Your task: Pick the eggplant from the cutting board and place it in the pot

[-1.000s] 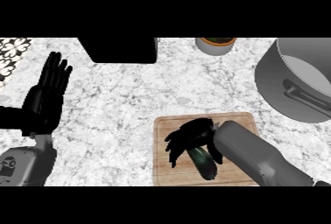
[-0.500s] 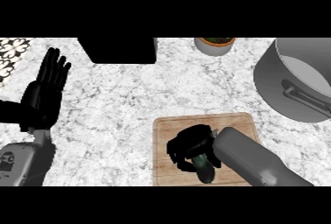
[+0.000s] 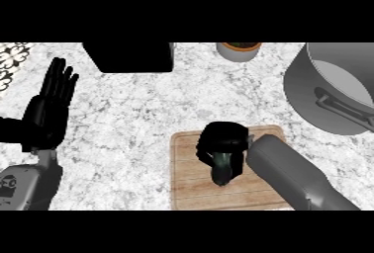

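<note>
- Clamping right hand (image 3: 223,141) round eggplant (image 3: 223,170), lying on board (image 3: 191,190), readying lift.
- Resting left hand (image 3: 45,111) at left, fingers straight, clear of work.
- Aiming for pot (image 3: 314,84), well apart, upper right.

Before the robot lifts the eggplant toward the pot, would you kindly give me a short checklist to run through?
1. Right hand curled round the eggplant: ok.
2. Eggplant lifted off the cutting board: cannot tell from this steep view.
3. Pot in view at the upper right, apart from the board: ok.
4. Pot's mouth uncovered: ok as far as it shows; the view's edge cuts part of it off.
5. Nothing standing on the counter between board and pot: ok; the potted plant sits at the top, off that line.
6. Left hand open and resting at the left, away from the path: ok.
</note>
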`<action>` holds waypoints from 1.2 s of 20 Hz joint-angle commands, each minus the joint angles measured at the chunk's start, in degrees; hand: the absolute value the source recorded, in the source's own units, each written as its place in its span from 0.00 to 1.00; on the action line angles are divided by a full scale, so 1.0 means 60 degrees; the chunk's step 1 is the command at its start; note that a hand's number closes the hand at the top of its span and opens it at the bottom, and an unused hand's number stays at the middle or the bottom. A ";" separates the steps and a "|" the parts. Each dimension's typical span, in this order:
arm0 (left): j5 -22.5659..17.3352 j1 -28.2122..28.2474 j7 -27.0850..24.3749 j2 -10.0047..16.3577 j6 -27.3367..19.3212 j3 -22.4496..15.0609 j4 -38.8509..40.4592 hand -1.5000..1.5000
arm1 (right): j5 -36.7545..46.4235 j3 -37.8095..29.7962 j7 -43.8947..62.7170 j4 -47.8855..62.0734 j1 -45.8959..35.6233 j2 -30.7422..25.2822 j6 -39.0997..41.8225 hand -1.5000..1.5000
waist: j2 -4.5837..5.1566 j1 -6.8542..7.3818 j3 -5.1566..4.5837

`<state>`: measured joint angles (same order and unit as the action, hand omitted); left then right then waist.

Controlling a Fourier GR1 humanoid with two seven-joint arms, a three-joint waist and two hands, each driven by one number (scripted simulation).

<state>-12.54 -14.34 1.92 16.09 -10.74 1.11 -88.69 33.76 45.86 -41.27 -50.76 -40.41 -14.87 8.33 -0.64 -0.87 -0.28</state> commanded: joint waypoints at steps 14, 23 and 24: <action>-0.0076 0.0305 -0.0119 0.0224 0.0095 0.0341 0.0044 0.50 | 0.2675 -0.3335 1.2248 0.0600 -0.2066 0.0906 -0.6724 1.00 | -0.0192 -0.0308 0.0004; -0.0016 0.0188 -0.0156 0.0041 0.0166 0.0278 0.0140 0.50 | 0.4702 -0.3791 1.5748 -0.2077 -0.1626 -0.0833 -0.5934 1.00 | -0.0034 -0.0235 0.0037; -0.0139 0.0076 -0.0154 0.0249 0.0397 0.0463 0.0309 0.50 | 0.4576 -0.3955 1.5640 -0.2360 -0.1154 -0.1197 -0.5745 1.00 | -0.0003 -0.0202 0.0040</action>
<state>-13.07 -13.60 1.73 17.02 -9.64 3.06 -88.16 58.58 23.47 46.82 -57.53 -51.37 -17.47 -29.05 -1.00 -2.30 -0.10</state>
